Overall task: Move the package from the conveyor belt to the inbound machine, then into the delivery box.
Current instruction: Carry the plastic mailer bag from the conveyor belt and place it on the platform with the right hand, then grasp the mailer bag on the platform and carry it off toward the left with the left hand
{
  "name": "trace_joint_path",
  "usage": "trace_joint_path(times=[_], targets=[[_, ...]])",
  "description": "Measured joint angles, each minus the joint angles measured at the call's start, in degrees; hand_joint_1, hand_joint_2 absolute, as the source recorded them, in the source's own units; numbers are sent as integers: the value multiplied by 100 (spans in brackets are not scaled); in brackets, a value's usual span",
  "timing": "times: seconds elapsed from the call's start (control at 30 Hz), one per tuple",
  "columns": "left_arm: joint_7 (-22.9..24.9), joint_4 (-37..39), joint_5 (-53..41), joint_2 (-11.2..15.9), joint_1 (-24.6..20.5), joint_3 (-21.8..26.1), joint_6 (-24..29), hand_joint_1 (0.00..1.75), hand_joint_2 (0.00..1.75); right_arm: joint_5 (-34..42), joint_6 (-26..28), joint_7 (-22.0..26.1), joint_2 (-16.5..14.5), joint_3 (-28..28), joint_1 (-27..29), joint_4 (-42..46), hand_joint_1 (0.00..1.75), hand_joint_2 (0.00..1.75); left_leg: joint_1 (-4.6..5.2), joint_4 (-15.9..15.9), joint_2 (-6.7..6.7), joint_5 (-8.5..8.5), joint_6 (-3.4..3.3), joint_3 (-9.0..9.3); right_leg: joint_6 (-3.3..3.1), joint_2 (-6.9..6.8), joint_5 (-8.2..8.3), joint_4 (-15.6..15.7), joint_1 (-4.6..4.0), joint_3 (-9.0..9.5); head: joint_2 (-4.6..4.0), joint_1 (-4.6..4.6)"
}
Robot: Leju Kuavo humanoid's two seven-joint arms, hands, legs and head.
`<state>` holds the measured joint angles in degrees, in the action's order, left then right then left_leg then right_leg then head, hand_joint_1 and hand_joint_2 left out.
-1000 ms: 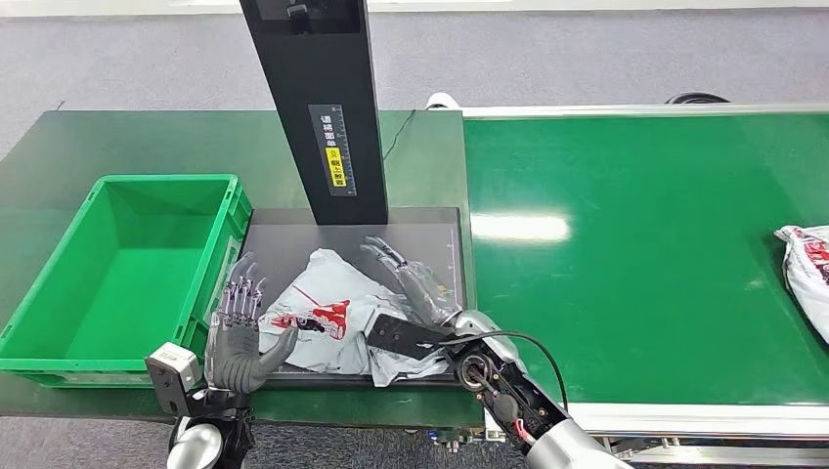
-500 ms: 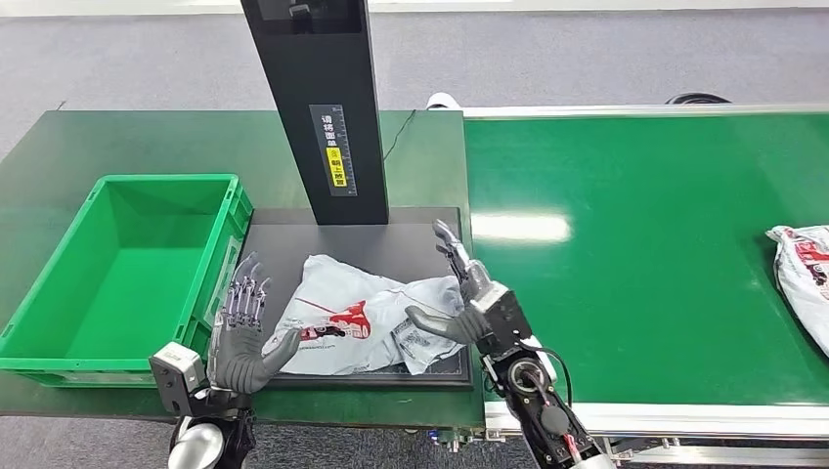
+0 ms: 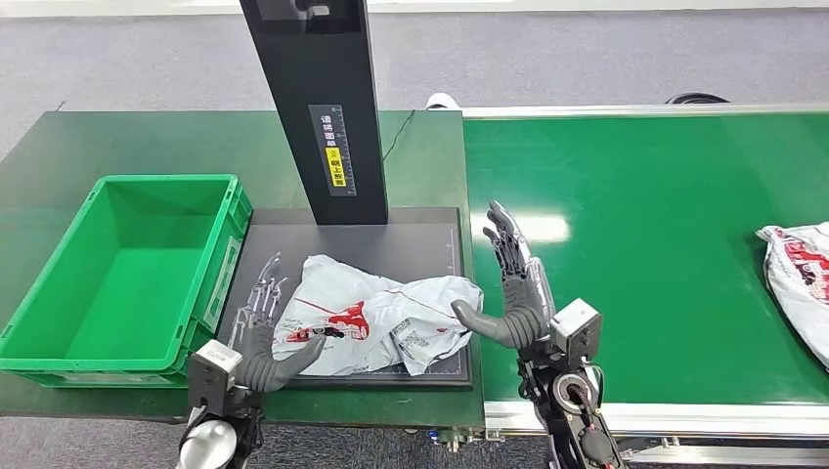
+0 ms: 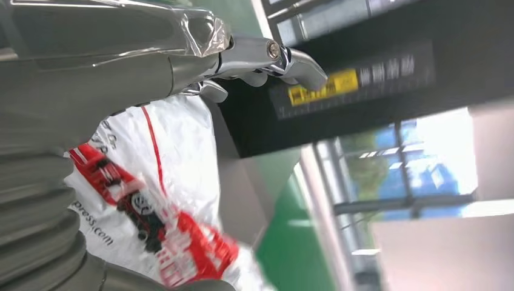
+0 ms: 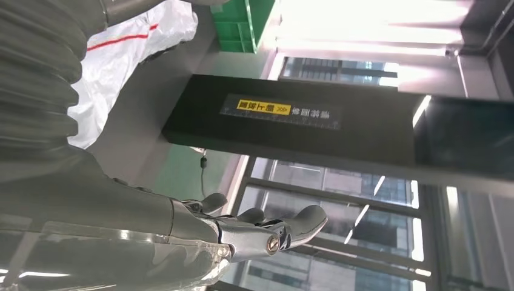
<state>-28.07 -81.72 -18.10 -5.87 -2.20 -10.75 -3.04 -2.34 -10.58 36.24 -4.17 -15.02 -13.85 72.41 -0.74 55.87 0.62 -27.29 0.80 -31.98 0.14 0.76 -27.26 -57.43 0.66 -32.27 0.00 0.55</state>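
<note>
A white package [image 3: 376,313] with red print lies crumpled on the dark platform [image 3: 411,239] of the inbound machine, in front of its black column [image 3: 318,107]. My left hand [image 3: 262,337] is open at the package's left edge, its thumb in front of the bag; the left wrist view shows the bag [image 4: 151,200] close beside that hand [image 4: 121,66]. My right hand [image 3: 513,288] is open and upright just right of the package, over the conveyor's edge, holding nothing. The green delivery box [image 3: 122,269] stands to the left of the platform.
The green conveyor belt [image 3: 645,254] stretches to the right, and a second white package [image 3: 797,278] lies at its right edge. The machine's column [image 5: 291,121] rises behind the platform. The dark green table [image 3: 147,142] carries the box and the machine.
My right hand has drawn back from the package to the right, rising upright. My left hand has moved right, to the package's left edge. The second package drifted slightly left.
</note>
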Motion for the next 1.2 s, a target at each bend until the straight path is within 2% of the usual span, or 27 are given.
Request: trace_joint_path(times=[0.13,0.2,0.47,0.6,0.8,1.2], targets=[[492,18,-1745,86,-176,-434,273,0,175,-121,-75,-81,-1,72,98,191,0,175,1,0,-1,0,0,-1,0,0,0,0,1,1,0,-1],[603,39,-2126,117,-245,-652,364,0,175,-142,-83,-96,-1,97,127,233,0,175,1,0,-3,0,0,0,0,1,0,0,1,2,0,-1],[667,60,-2240,191,-331,-954,429,0,175,-155,-91,-124,-1,158,175,312,0,175,1,0,-1,0,0,0,0,1,0,0,1,0,0,0],[1124,161,-3074,236,-444,-1155,340,0,175,-236,-115,-128,-7,196,184,326,0,175,1,0,-1,0,0,0,0,0,0,0,1,1,0,-1],[1651,747,-3861,246,-767,-1544,-115,0,175,-393,-129,-161,-97,310,212,339,0,175,2,1,-1,0,0,2,1,0,1,0,3,2,0,-1],[1899,1730,-4320,197,-1306,-1833,-405,1,175,-544,-131,-236,-248,572,416,466,0,175,3,0,1,0,-1,12,1,-1,0,0,3,17,0,-1]])
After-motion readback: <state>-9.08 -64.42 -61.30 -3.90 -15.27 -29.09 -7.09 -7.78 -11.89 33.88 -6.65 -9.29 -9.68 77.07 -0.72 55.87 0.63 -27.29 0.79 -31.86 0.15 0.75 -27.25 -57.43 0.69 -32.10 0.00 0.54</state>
